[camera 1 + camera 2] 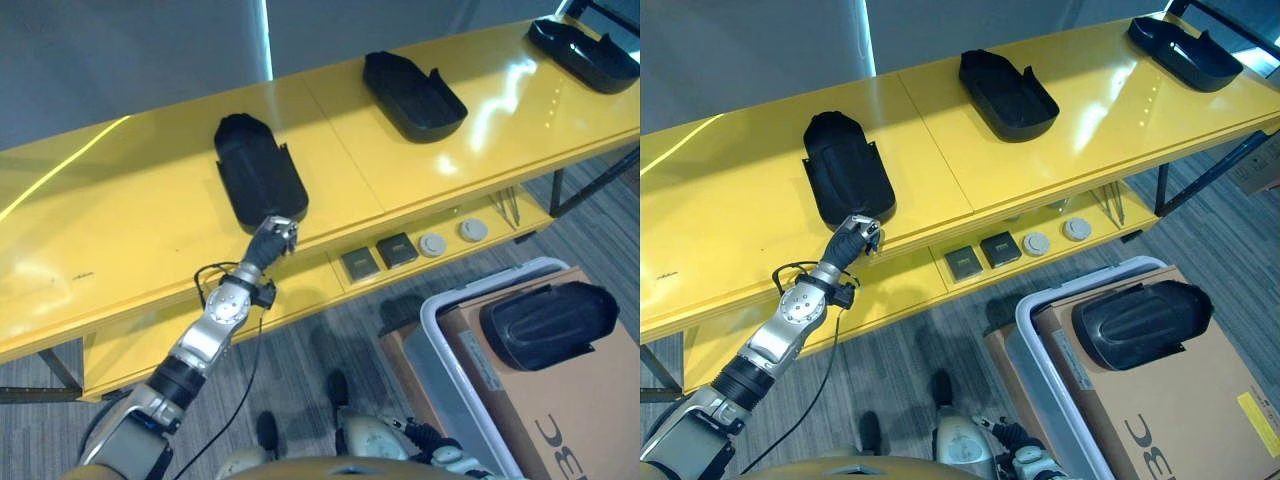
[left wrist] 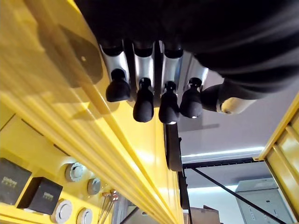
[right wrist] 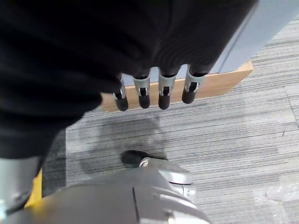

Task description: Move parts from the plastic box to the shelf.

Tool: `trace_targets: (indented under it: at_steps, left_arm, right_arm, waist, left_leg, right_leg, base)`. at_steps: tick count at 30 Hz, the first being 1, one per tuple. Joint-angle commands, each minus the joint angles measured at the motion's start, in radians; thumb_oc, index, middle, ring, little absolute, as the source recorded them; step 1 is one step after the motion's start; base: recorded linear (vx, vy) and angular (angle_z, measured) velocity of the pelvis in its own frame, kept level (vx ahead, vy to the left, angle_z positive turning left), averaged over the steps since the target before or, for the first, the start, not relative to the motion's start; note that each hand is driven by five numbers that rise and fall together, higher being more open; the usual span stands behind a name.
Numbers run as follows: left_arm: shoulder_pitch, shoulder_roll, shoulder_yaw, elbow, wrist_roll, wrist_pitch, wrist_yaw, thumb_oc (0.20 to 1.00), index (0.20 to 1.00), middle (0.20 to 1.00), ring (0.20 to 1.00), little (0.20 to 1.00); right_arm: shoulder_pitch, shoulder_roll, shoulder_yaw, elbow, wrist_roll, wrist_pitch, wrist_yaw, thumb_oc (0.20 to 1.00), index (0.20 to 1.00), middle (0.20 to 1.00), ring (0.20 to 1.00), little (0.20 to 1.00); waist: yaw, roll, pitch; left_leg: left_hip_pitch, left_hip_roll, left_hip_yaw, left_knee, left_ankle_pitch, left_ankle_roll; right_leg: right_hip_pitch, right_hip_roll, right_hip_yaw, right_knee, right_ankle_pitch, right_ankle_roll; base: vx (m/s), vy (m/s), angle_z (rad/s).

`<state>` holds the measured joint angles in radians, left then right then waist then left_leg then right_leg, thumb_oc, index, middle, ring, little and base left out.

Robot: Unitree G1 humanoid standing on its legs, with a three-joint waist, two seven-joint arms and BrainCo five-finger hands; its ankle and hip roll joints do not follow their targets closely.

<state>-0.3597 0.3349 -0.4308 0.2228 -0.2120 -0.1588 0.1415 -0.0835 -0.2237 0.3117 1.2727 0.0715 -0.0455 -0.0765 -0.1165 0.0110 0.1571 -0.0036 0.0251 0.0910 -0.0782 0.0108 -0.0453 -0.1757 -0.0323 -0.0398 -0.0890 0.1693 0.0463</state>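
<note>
Currently: left hand (image 1: 858,236) at the yellow shelf's (image 1: 730,210) front edge just beside the nearest black part (image 1: 845,175), fingers relaxed and empty; right hand (image 3: 154,91) likewise empty; next, seemingly, pushing the nearest part further back on the shelf.

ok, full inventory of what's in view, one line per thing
black parts on shelf: 3, black, spaced along the yellow top; nearest, middle, far
black part in box: 1, black, lying on the cardboard
shelf: 1, yellow, long, with a lower ledge
plastic box: 1, pale grey rim, on the floor below the shelf
cardboard box: 1, brown, inside the plastic box
square blocks: 2, dark, on the lower ledge
round discs: 4, grey, on the lower ledge beside the blocks
left hand: fingers relaxed, at the shelf's front edge by the nearest part
right hand: fingers straight, over grey carpet
</note>
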Motion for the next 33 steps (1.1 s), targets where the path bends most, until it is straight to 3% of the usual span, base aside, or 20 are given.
trace_targets:
  at_steps: [1,11,22,25,31,32,33]
  left_arm:
    - [-0.123,0.003,0.045,0.016,0.022,-0.055,0.039,0.2,0.2,0.2,0.2,0.2]
    - [-0.233,0.011,0.112,0.101,0.034,-0.07,0.16,0.2,0.2,0.2,0.2,0.2]
    - [-0.223,0.02,0.143,0.089,0.04,-0.067,0.178,0.2,0.2,0.2,0.2,0.2]
    - [-0.157,0.016,0.154,-0.001,0.028,-0.085,0.155,0.2,0.2,0.2,0.2,0.2]
    - [0.159,0.051,0.192,-0.269,0.009,-0.112,0.029,0.2,0.2,0.2,0.2,0.2]
    - [0.239,0.056,0.188,-0.332,-0.021,-0.121,-0.012,0.915,0.915,0.915,0.915,0.915]
    - [0.242,0.057,0.189,-0.335,-0.022,-0.12,-0.013,1.0,1.0,1.0,1.0,1.0]
  right_arm:
    - [-0.002,0.008,0.051,0.011,-0.017,-0.006,-0.018,1.0,1.0,1.0,1.0,1.0]
    - [-0.013,0.012,0.075,-0.018,-0.01,-0.021,-0.024,1.0,1.0,1.0,1.0,1.0]
    - [-0.011,0.015,0.078,-0.019,-0.01,-0.02,-0.026,1.0,1.0,1.0,1.0,1.0]
    - [-0.011,0.02,0.067,-0.017,-0.004,-0.017,-0.026,1.0,1.0,1.0,1.0,1.0]
    - [0.012,0.027,0.016,-0.003,0.002,-0.006,-0.015,1.0,1.0,1.0,1.0,1.0]
    - [0.014,0.029,0.001,0.008,0.004,-0.001,-0.013,1.0,1.0,1.0,1.0,1.0]
    - [0.016,0.029,0.002,0.008,0.004,-0.001,-0.013,1.0,1.0,1.0,1.0,1.0]
  waist:
    - [-0.009,-0.019,0.047]
    - [-0.021,-0.03,0.058]
    - [-0.017,-0.033,0.055]
    - [-0.007,-0.032,0.046]
    - [0.025,-0.038,-0.012]
    - [0.042,-0.044,-0.033]
    - [0.042,-0.044,-0.032]
  left_leg:
    - [-0.035,0.041,-0.043,-0.009,0.01,-0.036]
    - [-0.063,0.043,-0.028,-0.009,0.02,-0.038]
    - [-0.051,0.048,-0.024,-0.009,0.018,-0.04]
    - [-0.034,0.047,-0.029,-0.009,0.014,-0.038]
    - [0.046,0.041,-0.04,-0.009,-0.021,-0.024]
    - [0.073,0.039,-0.051,-0.009,-0.031,-0.016]
    - [0.074,0.039,-0.052,-0.009,-0.032,-0.015]
  right_leg:
    - [0.057,-0.066,0.016,0.002,-0.068,0.095]
    - [0.02,-0.064,0.034,0.002,-0.055,0.097]
    - [0.031,-0.06,0.038,0.002,-0.059,0.097]
    - [0.05,-0.062,0.031,0.002,-0.064,0.097]
    - [0.133,-0.07,0.013,0.015,-0.092,0.094]
    - [0.158,-0.075,0.005,0.031,-0.11,0.093]
    - [0.16,-0.075,0.005,0.032,-0.112,0.093]
  base:
    - [0.0,0.0,0.0]
    - [-0.01,0.0,-0.04]
    - [0.0,0.0,-0.01]
    - [0.0,0.0,-0.01]
    - [0.06,0.036,0.05]
    - [0.04,0.039,0.14]
    - [0.03,0.047,0.16]
